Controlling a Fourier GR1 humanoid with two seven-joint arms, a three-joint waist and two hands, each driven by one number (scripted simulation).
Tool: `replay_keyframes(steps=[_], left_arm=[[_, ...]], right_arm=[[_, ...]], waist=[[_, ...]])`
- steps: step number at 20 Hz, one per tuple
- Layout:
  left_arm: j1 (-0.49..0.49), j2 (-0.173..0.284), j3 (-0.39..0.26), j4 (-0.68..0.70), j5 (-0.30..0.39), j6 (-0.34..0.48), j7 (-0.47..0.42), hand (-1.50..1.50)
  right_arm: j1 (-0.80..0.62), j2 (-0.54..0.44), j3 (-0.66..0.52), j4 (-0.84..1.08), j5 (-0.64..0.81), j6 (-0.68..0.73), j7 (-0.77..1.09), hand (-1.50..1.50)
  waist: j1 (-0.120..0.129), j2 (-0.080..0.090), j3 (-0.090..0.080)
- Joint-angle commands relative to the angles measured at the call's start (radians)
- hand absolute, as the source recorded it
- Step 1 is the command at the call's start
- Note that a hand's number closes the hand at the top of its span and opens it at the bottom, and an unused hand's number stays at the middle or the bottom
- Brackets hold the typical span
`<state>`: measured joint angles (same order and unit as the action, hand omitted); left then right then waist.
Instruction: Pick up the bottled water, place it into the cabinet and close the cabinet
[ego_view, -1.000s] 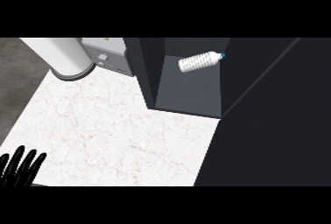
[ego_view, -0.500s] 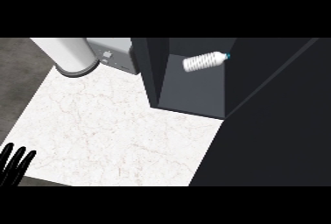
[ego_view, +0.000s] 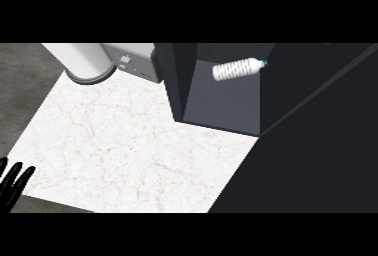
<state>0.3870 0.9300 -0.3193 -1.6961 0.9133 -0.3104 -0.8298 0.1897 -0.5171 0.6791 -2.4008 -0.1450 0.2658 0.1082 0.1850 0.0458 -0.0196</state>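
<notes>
Head view: we saw white ribbed water bottle (ego_view: 238, 69) lying inside dark cabinet (ego_view: 221, 107), door unclosed; left black hand (ego_view: 13, 181) resting, fingers straight, empty.

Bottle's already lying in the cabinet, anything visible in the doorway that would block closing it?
Nothing visible does. The bottle lies on its side inside the cabinet, back from the front opening. The marble counter in front shows no other objects. Only the left hand shows, open at the lower left edge, far from the cabinet. The door itself is hard to make out.
</notes>
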Motion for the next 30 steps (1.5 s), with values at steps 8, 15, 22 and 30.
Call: replay_keyframes(steps=[8,15,22,30], left_arm=[[-0.009,0.02,0.042,0.012,0.045,-0.05,0.007,-1.5],[0.021,0.037,0.071,0.009,0.072,-0.056,0.02,-1.5],[0.039,0.017,0.073,0.019,0.074,-0.076,0.022,-1.5],[0.035,0.008,0.105,0.053,0.082,-0.116,0.034,-1.5]], right_arm=[[-0.262,0.325,-0.039,0.323,-0.279,-0.117,0.196,1.5],[-0.483,0.38,-0.279,0.531,-0.262,-0.189,0.242,1.5],[-0.841,0.458,-0.456,0.927,-0.193,-0.284,0.226,1.5],[-1.073,0.473,-0.548,1.283,-0.162,-0.26,0.117,1.5]], waist=[[0.007,0.003,0.011],[-0.022,-0.015,0.015],[-0.059,-0.02,0.017],[-0.093,-0.021,0.018]])
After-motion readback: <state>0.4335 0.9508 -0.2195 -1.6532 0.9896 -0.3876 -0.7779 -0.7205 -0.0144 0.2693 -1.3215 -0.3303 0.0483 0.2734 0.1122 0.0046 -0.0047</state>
